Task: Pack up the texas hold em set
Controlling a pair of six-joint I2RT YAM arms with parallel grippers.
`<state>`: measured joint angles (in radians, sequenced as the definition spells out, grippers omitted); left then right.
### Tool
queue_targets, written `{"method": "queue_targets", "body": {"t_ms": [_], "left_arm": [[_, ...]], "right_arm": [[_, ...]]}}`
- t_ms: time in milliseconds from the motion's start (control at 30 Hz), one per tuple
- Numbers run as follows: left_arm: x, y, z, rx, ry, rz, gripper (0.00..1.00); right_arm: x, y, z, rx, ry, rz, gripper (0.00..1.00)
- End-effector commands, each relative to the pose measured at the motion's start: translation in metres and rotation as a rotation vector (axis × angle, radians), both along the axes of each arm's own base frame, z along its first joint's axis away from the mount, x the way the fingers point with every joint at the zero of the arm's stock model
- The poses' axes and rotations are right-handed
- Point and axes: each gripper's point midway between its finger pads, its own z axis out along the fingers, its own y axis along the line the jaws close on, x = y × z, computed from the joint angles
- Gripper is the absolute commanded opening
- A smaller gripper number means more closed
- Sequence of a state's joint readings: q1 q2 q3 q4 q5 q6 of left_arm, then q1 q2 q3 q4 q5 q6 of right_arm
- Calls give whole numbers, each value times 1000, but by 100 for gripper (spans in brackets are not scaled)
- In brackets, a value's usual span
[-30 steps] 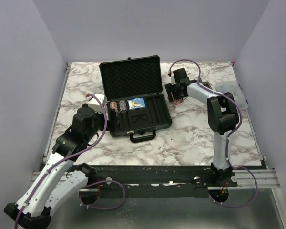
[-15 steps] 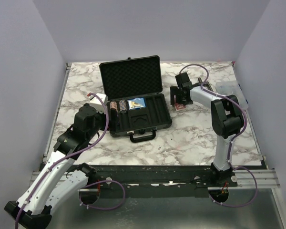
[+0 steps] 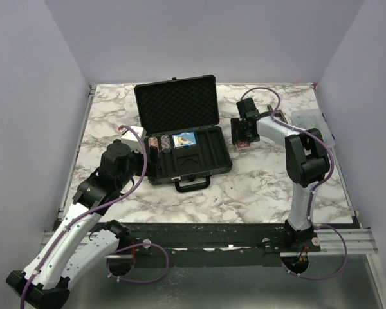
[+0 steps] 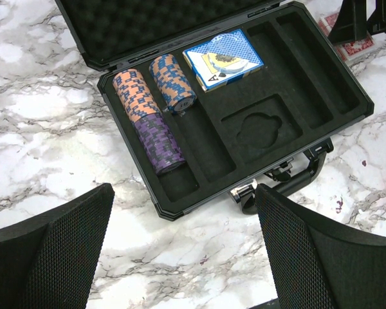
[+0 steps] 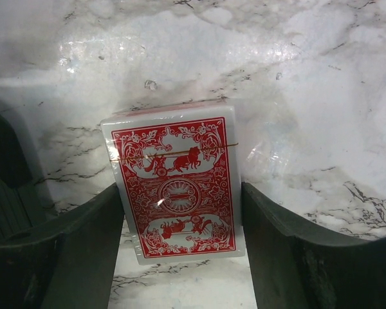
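Note:
The black case [image 3: 206, 164] lies open mid-table, foam lid [image 3: 177, 106] upright, handle [image 4: 289, 177] toward me. Its slotted tray [image 4: 309, 96] holds a blue card deck [image 4: 222, 58] and chip stacks [image 4: 148, 116] at the left. My left gripper [image 4: 183, 257] is open and empty above the marble just before the case's front left corner. The red card deck [image 5: 177, 190] lies flat on the table right of the case [image 3: 242, 144]. My right gripper [image 5: 182, 257] is down over it, its fingers [image 5: 270, 244] pressed against both long sides.
A clear plastic compartment box [image 3: 312, 125] sits at the right edge of the table. Purple walls enclose the table on three sides.
My right gripper moved slightly toward me and to the right, staying low over the red deck; since half a second ago it has barely shifted. The left arm has hardly moved.

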<state>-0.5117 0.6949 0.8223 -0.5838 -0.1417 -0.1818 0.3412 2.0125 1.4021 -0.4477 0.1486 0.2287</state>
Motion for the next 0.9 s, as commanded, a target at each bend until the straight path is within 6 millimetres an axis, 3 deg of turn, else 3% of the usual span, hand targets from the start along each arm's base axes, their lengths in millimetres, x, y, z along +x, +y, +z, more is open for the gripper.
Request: {"method": "queue_targets", "body": {"t_ms": [0, 100, 167, 367, 567, 867], "left_arm": [[1, -2, -2, -1, -2, -8, 91], [1, -1, -1, -2, -5, -7, 91], [1, -1, -1, -2, -6, -7, 91], [1, -2, -1, -4, -5, -10, 91], [1, -1, 0, -2, -9, -8, 91], [0, 1, 2, -4, -21, -3, 91]], "right_arm": [[-1, -1, 3, -22, 24, 27, 62], [1, 0, 7, -22, 22, 28, 52], [3, 2, 16, -15, 9, 28, 50], [6, 13, 66, 48, -75, 60, 49], [-10, 51, 114, 164, -153, 223, 49], [-58, 117, 154, 198, -266, 627, 49]]}}
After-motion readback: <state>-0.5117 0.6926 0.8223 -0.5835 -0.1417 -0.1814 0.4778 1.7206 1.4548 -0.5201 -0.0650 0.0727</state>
